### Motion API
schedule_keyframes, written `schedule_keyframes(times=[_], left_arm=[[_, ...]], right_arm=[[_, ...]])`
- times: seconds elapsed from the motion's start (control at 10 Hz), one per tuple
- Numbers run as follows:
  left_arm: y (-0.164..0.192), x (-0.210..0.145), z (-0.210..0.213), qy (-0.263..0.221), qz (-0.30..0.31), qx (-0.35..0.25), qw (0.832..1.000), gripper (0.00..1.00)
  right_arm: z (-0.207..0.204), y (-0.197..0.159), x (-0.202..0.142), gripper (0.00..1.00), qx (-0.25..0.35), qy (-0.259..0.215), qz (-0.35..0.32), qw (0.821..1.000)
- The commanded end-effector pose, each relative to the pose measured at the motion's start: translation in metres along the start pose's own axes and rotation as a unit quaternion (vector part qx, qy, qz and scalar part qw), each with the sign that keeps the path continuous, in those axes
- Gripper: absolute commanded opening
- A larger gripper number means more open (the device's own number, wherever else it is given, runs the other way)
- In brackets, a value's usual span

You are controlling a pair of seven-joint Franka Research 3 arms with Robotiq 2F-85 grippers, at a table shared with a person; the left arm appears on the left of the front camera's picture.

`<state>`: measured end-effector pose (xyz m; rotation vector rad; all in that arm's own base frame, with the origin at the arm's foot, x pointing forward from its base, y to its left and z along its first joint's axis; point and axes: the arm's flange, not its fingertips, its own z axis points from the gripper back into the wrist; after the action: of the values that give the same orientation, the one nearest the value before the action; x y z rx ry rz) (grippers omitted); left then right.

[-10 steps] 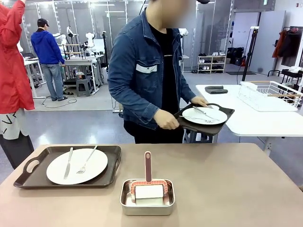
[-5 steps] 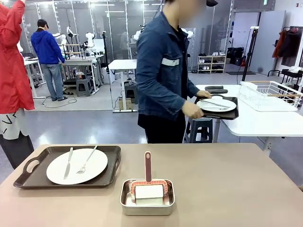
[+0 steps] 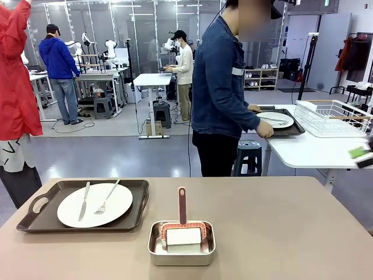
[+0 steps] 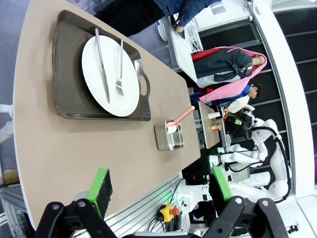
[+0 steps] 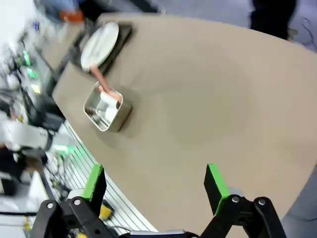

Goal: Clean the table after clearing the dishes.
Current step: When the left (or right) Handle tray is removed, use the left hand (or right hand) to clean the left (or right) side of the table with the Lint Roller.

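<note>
left gripper [image 4: 159, 184] hovering near table [image 4: 59, 144] edge, jaws apart, plate [image 4: 124, 101] on tray [image 4: 67, 74] lying well ahead, right gripper [image 5: 154, 181] hovering, jaws apart, empty

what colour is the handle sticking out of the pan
The handle is reddish pink, clearest in front view.

The big beige-brown table [image 3: 280, 221] looks smooth and matt, with no shine. By its left edge, the dark brown plastic tray [image 3: 61, 188] looks smooth and dull. The round white plate [image 3: 119, 207] is smooth and glossy. The steel knife [image 3: 85, 200] and steel fork [image 3: 108, 197] shine. The small steel pan [image 3: 182, 258] is bright, shiny metal.
</note>
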<state>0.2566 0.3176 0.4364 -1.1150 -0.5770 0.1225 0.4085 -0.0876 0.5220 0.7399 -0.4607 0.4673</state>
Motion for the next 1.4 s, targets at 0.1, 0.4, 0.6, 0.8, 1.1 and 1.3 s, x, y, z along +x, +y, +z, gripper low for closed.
schedule_keyframes(times=[0.1,0.4,0.6,0.8,1.1,1.3], left_arm=[[-0.001,-0.001,0.003,-0.004,-0.003,-0.004,1.000,1.00],[-0.001,-0.001,0.003,-0.004,-0.003,-0.004,1.000,1.00],[-0.001,-0.001,0.003,-0.004,-0.003,-0.004,1.000,1.00],[-0.001,-0.001,0.003,-0.004,-0.003,-0.004,1.000,1.00],[-0.001,-0.001,0.003,-0.004,-0.003,-0.004,1.000,1.00],[-0.001,-0.001,0.003,-0.004,-0.003,-0.004,1.000,1.00]], right_arm=[[-0.119,0.081,0.022,1.00,-0.060,0.123,0.174,0.975],[-0.199,0.125,0.013,1.00,-0.083,0.196,0.265,0.940],[-0.207,0.124,0.008,1.00,-0.088,0.188,0.269,0.941],[-0.212,0.140,0.010,1.00,-0.069,0.203,0.278,0.936],[-0.212,0.140,0.010,1.00,-0.069,0.203,0.278,0.936],[-0.213,0.135,0.009,1.00,-0.066,0.197,0.281,0.937]])
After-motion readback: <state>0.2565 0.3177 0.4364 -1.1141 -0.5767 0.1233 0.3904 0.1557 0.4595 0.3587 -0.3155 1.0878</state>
